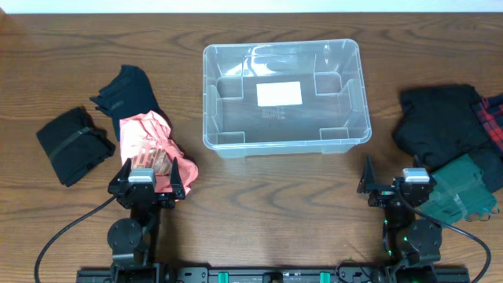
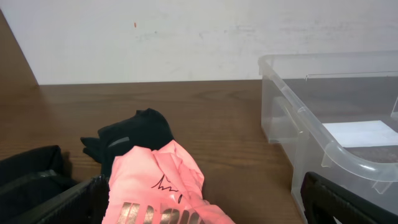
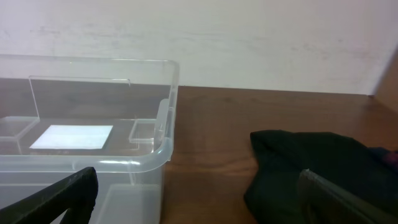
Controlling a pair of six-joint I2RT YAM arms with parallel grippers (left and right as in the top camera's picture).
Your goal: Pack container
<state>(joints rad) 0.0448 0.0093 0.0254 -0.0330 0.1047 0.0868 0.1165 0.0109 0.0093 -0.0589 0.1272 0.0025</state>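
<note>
The clear plastic container [image 1: 346, 55] stands empty at the table's middle back, a white label on its base; it also shows in the left wrist view [image 2: 323, 130] and the right wrist view [image 3: 155, 152]. A pink garment [image 1: 153, 145] lies left of it, its near end below my open left gripper [image 1: 145, 182]; it shows close up in the left wrist view [image 2: 158, 183]. My right gripper [image 1: 391, 187] is open and empty near the front edge, below the container's right corner, left of a green cloth [image 1: 460, 189].
A folded black garment [image 1: 75, 145] lies at far left and another black garment [image 1: 126, 90] lies behind the pink one. At right lies a black pile [image 1: 440, 126] with a red plaid piece [image 1: 493, 118].
</note>
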